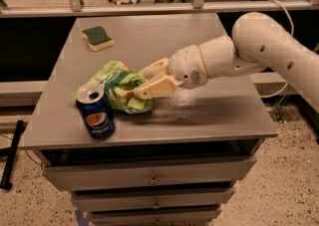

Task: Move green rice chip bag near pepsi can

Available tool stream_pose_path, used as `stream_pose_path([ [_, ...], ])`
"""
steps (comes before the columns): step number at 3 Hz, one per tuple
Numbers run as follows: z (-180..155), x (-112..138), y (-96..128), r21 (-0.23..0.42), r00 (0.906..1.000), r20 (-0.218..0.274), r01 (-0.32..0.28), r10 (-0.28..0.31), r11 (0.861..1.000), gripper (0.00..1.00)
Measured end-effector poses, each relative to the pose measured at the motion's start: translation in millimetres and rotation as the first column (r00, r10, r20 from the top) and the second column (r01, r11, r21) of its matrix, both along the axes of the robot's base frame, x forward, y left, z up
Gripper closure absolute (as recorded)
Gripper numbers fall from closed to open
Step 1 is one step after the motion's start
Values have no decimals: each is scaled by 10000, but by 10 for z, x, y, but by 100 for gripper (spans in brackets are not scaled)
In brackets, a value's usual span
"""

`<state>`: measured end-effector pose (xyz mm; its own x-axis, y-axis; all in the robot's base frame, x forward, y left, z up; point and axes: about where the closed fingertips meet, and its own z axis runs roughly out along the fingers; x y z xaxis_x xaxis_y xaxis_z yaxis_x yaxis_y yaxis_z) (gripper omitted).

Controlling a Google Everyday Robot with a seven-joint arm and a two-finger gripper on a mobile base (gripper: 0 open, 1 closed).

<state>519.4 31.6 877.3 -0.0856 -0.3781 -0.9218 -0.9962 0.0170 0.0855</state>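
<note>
The green rice chip bag (pixel 110 79) is seen lying crumpled on the front left part of the grey table (pixel 199 115); its near-left edge is just behind the upright pepsi can (pixel 95 114), perhaps touching it. The gripper (pixel 138 83) is held low at the bag's right end, reached in from the right, with its fingers opening to let go of the foil. The bag's long axis is judged to run roughly left to right, in line with the fingers; the can lies past the bag's far end, nearer the front edge; which way the print points cannot be told. Little travel appears needed; a release is probably all that is called for.
</note>
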Motion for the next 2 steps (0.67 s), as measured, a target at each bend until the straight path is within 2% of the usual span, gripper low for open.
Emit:
stream_pose_path([
  [1,-50,-10,-3,-63,10000,-42,-27,27,10000,13],
  [2,-81,-8,-13,-119,10000,-61,-44,44,9999,0],
])
